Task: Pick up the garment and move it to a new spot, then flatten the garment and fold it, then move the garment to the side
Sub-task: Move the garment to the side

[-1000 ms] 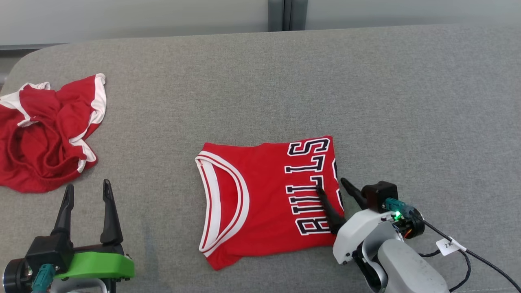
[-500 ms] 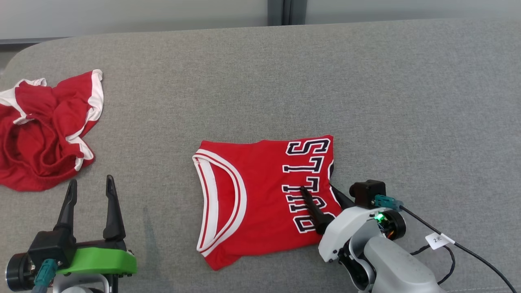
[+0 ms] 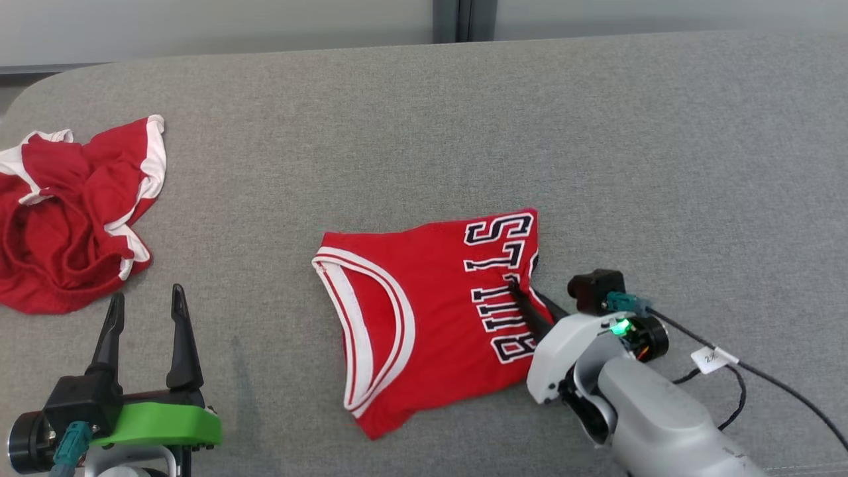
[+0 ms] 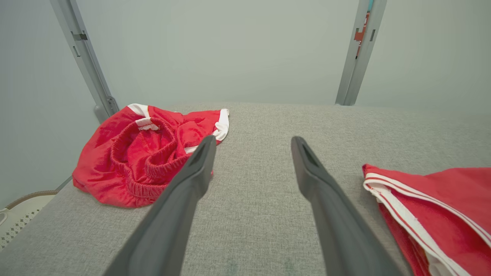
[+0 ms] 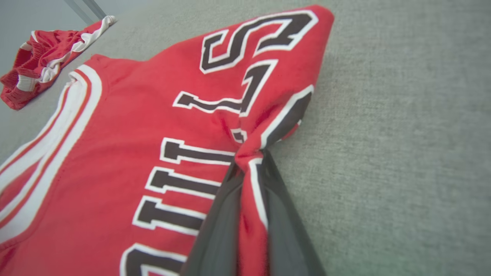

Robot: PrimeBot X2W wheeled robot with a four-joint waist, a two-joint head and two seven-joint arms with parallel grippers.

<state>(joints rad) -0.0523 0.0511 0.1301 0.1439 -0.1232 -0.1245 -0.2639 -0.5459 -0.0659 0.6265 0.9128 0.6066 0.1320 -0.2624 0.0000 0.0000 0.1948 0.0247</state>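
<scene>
From the head camera, the left tool stands released, its two dark fingers spread apart over the grey fabric-covered bench with nothing between them. A crumpled pair of red shorts with white trim lies just beyond and outboard of its fingertips. The red sleeveless basketball jersey with black-and-white lettering and a white-striped neckline lies on the bench well to that tool's inner side. The right tool is clenched on the lettered edge of the jersey, the cloth puckered around its fingertips. The rest of the jersey stretches away from the tips towards the left tool.

In the left wrist view, the left tool shows its fingers wide apart above bare bench. The shorts sit beside the tip of the finger on that view's left. The striped neckline of the jersey lies off to the side of the other finger, not touching it.

In the right wrist view, the right tool has its fingers closed together on a pinched fold of the jersey, which bunches up at the tips between the letters. The lettered panel spreads ahead of the fingers and to that view's left. Bare bench lies on the other side. The shorts lie far beyond the tips, well apart.
</scene>
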